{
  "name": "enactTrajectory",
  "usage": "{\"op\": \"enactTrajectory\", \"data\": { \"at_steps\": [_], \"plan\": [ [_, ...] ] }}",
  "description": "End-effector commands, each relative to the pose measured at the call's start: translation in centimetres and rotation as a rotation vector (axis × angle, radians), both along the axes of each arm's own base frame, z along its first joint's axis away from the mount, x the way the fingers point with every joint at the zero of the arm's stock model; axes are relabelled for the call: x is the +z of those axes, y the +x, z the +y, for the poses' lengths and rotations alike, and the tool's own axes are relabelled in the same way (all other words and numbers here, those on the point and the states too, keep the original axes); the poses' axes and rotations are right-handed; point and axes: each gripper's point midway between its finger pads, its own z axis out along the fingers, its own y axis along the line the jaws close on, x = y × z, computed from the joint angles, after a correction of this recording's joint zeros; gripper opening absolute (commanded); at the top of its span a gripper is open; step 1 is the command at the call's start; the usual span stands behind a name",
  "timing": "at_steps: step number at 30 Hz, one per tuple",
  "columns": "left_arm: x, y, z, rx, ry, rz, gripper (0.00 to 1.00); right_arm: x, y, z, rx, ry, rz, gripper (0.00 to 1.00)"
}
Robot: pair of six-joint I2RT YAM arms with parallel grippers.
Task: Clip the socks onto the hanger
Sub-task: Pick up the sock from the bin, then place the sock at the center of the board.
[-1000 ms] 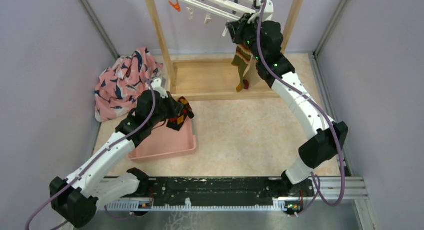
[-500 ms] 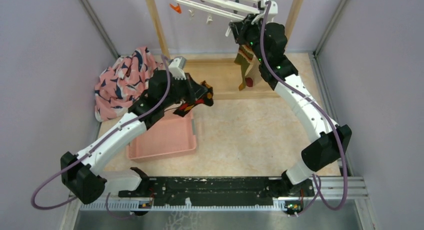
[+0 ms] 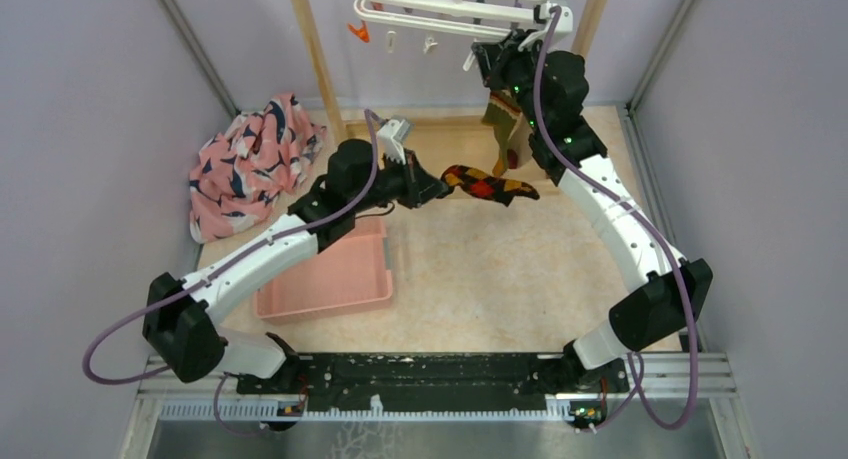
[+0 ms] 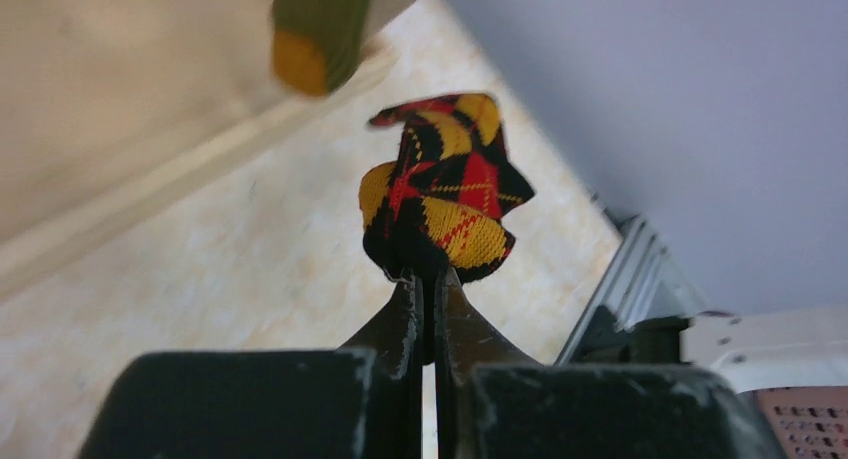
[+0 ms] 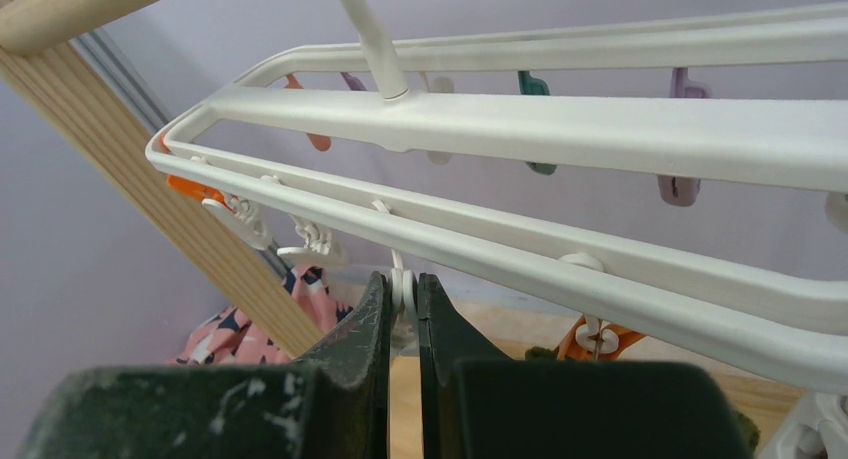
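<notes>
Since half a second ago, left claw (image 3: 438, 183) has swung right, away from pink tray (image 3: 330, 279), carrying argyle sock (image 3: 490, 187) out over the table (image 3: 480, 269). Left claw's fingers are pressed almost together, pinching one end of the argyle sock (image 4: 445, 194); the rest sticks out in the air. It lies just below olive striped sock (image 3: 500, 114), which hangs under right claw (image 3: 492, 57); contact between the socks cannot be told. Right claw (image 5: 403, 281) is nearly closed, nipping a white clip (image 5: 401, 267) beneath the near rail of the hanger (image 5: 560, 129). Hanger (image 3: 450, 4) hangs between the posts of the wooden rack (image 3: 315, 59). Pink cloth (image 3: 250, 164) is heaped far left.
</notes>
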Motion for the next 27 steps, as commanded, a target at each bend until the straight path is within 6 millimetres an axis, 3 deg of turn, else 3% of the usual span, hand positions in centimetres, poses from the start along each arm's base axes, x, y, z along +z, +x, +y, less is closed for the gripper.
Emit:
{"op": "enactTrajectory", "data": {
  "at_steps": [1,4,6,10,12,15,18,20,23,25,27],
  "plan": [
    [-8.7,0.1,2.6,-0.003,0.123,0.112,0.0,-1.1,-0.7,-0.8,0.005,-0.009,0.046,0.0],
    [-15.1,-1.0,4.5,-0.032,0.229,0.209,0.0,-1.5,-0.5,-0.7,0.005,-0.009,0.055,0.0],
    [-18.2,-2.1,5.8,-0.043,0.302,0.293,0.0,-1.7,-0.4,-0.7,0.004,-0.011,0.058,0.0],
    [-21.4,-4.0,7.6,-0.059,0.403,0.374,0.0,-1.6,-0.3,-0.7,0.002,-0.012,0.053,0.0],
    [-22.2,-4.0,8.3,-0.043,0.442,0.383,0.17,-1.7,-0.1,-0.6,0.003,-0.007,0.055,0.0],
    [-22.2,-3.0,8.9,0.014,0.485,0.379,0.52,-2.0,-0.1,0.1,0.036,-0.004,0.061,0.0],
    [-20.5,-1.5,9.0,0.075,0.481,0.328,0.7,-2.2,0.0,0.1,0.038,-0.008,0.068,0.0],
    [-18.7,-0.4,9.4,0.12,0.487,0.279,0.74,-2.2,0.0,-0.2,0.027,-0.016,0.068,0.0],
    [-15.5,1.4,9.7,0.187,0.51,0.191,0.7,-2.0,-0.2,-0.7,0.011,-0.02,0.062,0.0],
    [-13.7,2.5,8.7,0.182,0.488,0.14,0.69,-1.9,-0.1,-0.9,0.01,-0.016,0.059,0.0],
    [-13.2,3.4,7.2,0.147,0.475,0.101,0.69,-1.9,0.0,-0.8,0.014,-0.013,0.059,0.0]
  ]
}}
